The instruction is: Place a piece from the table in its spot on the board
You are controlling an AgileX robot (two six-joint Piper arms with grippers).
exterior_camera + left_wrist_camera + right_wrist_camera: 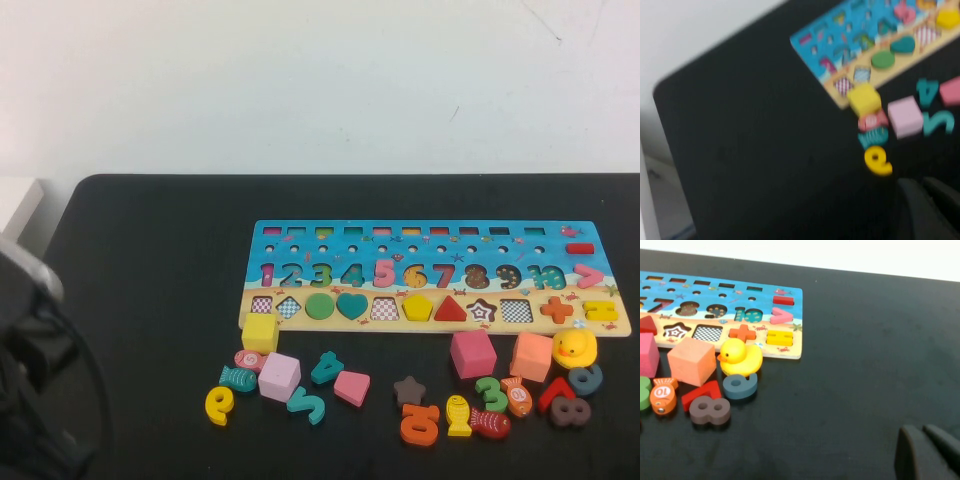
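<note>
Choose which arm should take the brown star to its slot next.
Right, probably. The star lies about mid-table, but its slot sits in the board's right half, seen from the right tool off that end; the left tool hangs beyond the left end.

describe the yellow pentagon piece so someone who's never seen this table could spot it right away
Find the long wooden puzzle board with the blue sea print on the black matte tabletop, then follow its sandy bottom strip of shape slots. The small flat yellow wooden pentagon piece sits in that row between a pink checkered slot and a red triangle. It is the only yellow five-sided shape there; both end effectors are away from it.
</note>
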